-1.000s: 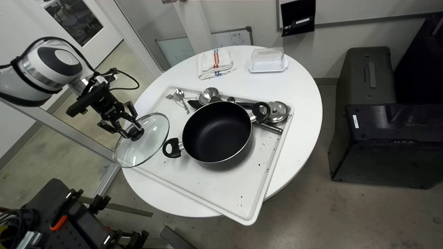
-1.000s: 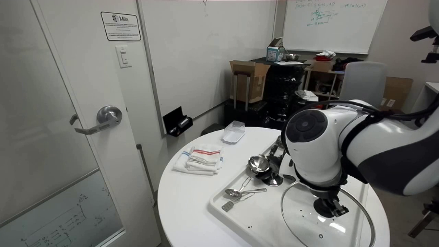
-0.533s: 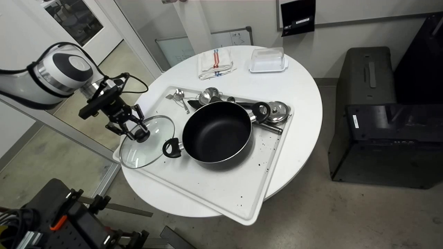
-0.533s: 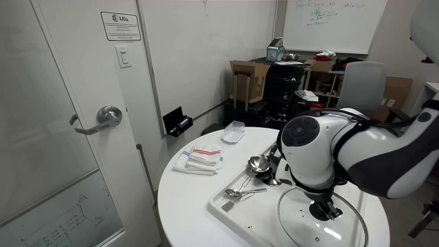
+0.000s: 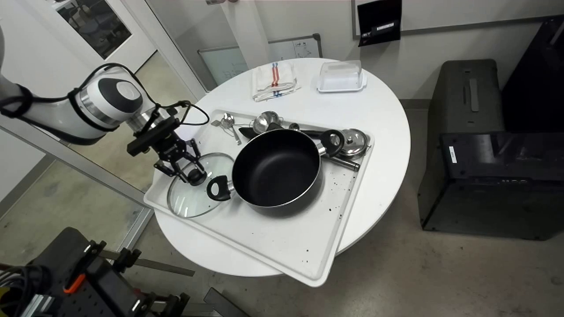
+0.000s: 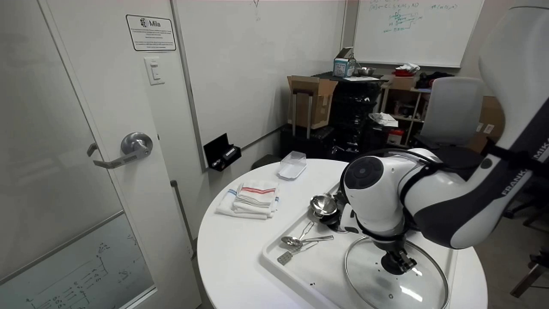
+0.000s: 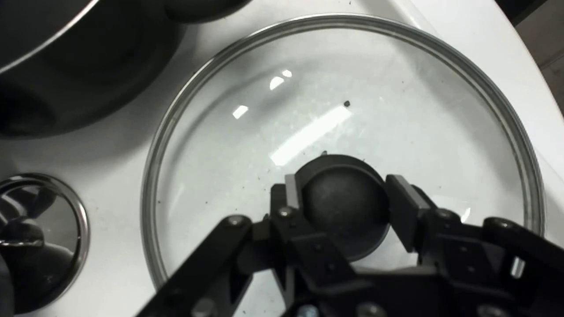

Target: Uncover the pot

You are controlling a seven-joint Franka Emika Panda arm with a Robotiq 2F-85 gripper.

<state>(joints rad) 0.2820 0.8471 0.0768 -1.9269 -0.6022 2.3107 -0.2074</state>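
Note:
The round black pot [image 5: 275,169] stands uncovered on the white tray [image 5: 282,240], its dark inside showing. Part of it shows at the top left of the wrist view [image 7: 110,83]; in an exterior view the arm hides it. The glass lid [image 5: 189,200] is beside the pot, close to its near side handle, low over or on the tray; I cannot tell if it touches. The lid also shows in an exterior view [image 6: 381,285] and in the wrist view [image 7: 246,136]. My gripper [image 7: 343,193] is closed around the lid's black knob [image 7: 343,207], a finger on each side.
Metal spoons [image 5: 228,122], a shiny metal bowl [image 5: 265,121] and a small metal lid [image 5: 352,143] lie on the tray around the pot. Folded towels [image 5: 274,79] and a clear plastic box [image 5: 341,77] stand at the table's far side. The round table edge is near the lid.
My gripper and the lid have moved from the tray's edge toward the pot and down toward the tray. The pot and the other items have not moved.

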